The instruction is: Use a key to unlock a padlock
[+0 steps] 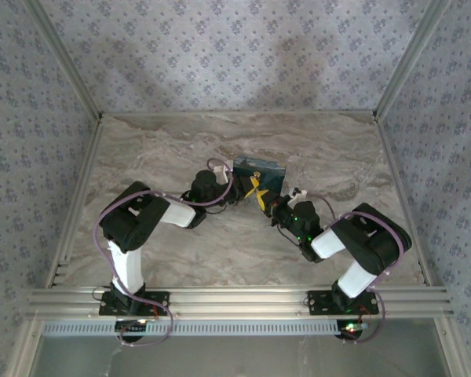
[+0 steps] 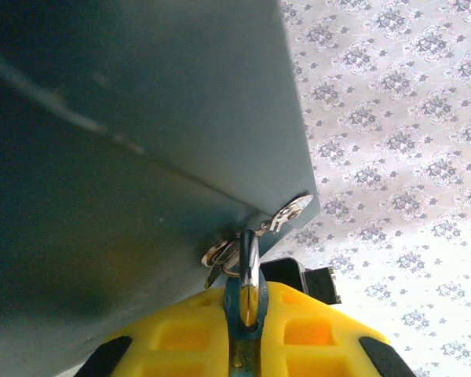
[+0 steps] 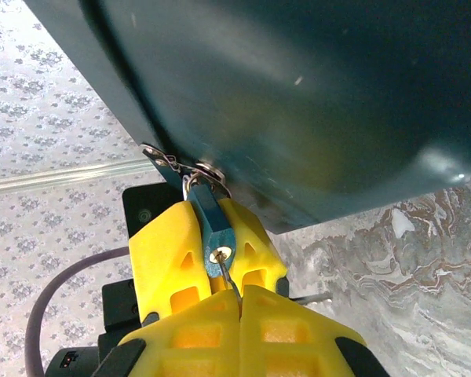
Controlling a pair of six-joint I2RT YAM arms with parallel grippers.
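Note:
The blue padlock [image 3: 213, 225] hangs by its silver shackle [image 2: 250, 267] from the hasp of a dark teal metal box [image 1: 260, 170]. My left gripper [image 2: 247, 306] is shut on the padlock body, its yellow fingers [image 3: 166, 247] clamping both sides. My right gripper [image 3: 240, 295] is shut on the key [image 3: 230, 275], whose thin blade tip sits in the keyhole [image 3: 220, 254] on the padlock's underside. The hasp's metal plates sit at the shackle. From above, both grippers [image 1: 258, 195] meet at the box's front edge.
The teal box [image 2: 141, 157] looms close above both wrists. It stands on a marble-patterned table [image 1: 157, 149] enclosed by patterned walls and an aluminium frame [image 1: 235, 300] at the near edge. A purple cable [image 3: 59, 294] loops at the left in the right wrist view.

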